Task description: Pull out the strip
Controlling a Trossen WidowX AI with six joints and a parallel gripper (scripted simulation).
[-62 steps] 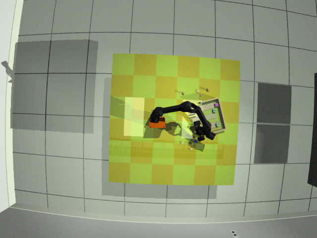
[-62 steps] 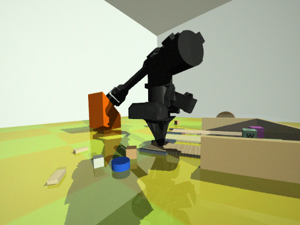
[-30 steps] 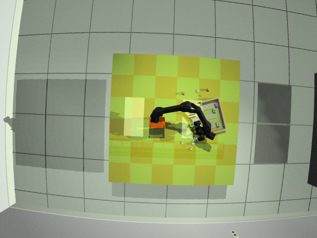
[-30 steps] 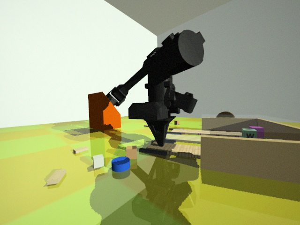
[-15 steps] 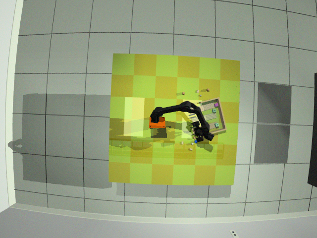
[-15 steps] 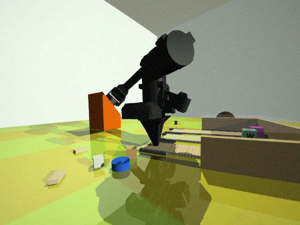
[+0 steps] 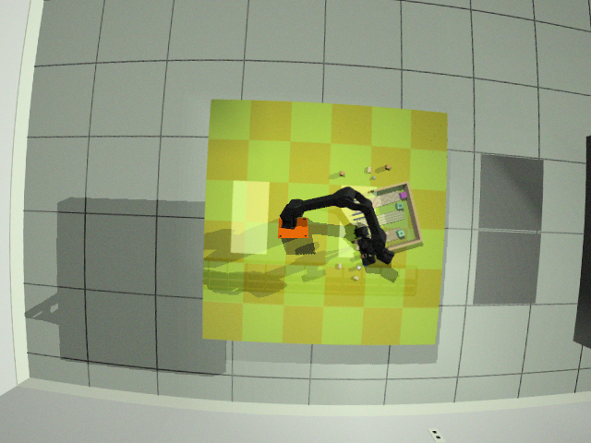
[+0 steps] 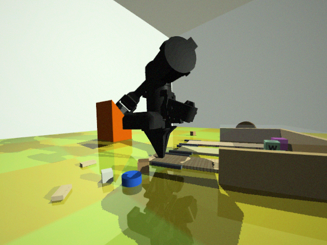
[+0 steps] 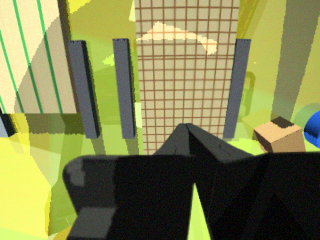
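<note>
My gripper [image 8: 159,155] [image 9: 184,129] is shut on the near end of a brown grid-patterned strip [image 8: 190,162] [image 9: 185,90], low over the floor. The strip lies flat between grey rails [image 9: 123,85] and runs out of the open side of a tan tray [image 8: 263,168] [image 7: 414,209]. A teal cube marked W [image 8: 272,145] sits inside the tray next to a purple cube [image 8: 281,141]. The tray's near wall hides what the cube rests on. The top view shows two teal cubes [image 7: 399,206] [image 7: 401,233] in the tray. A cream strip with green lines [image 9: 35,55] lies behind the brown one.
A blue cylinder [image 8: 131,177] [image 9: 312,127], a tan block [image 8: 143,164] [image 9: 277,137] and a white block [image 8: 107,175] lie close beside the gripper. Wooden pieces [image 8: 61,192] [image 8: 88,163] lie further left. The arm's orange base [image 8: 111,123] [image 7: 292,229] stands behind.
</note>
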